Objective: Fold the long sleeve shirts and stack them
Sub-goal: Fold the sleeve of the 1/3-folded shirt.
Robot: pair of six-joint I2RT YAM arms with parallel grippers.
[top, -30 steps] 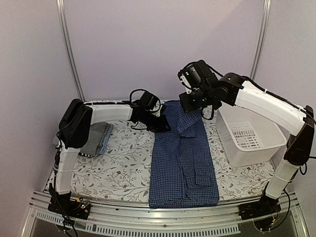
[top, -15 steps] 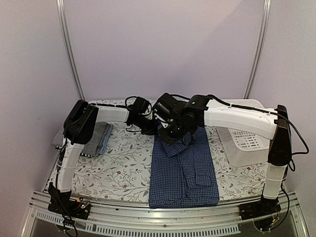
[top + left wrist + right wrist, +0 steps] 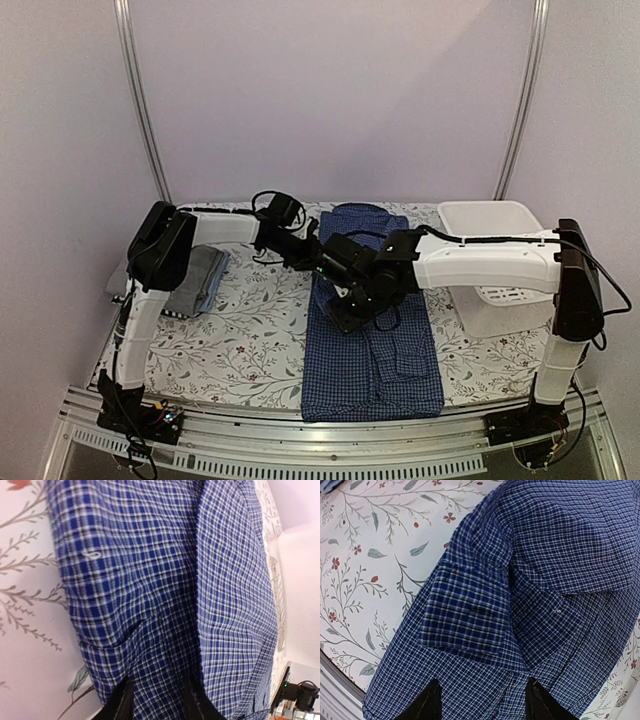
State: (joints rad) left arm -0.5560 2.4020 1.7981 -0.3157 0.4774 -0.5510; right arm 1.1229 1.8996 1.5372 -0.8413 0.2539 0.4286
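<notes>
Blue shirt cuff, perhaps, right-wrist only

A dark blue checked shirt lies lengthwise on the floral table, collar end at the far side. The left gripper sits at the shirt's upper left edge. The right gripper is low over its left side. A white basket stands right of the shirt, and folded shirts lie far left.
</notes>
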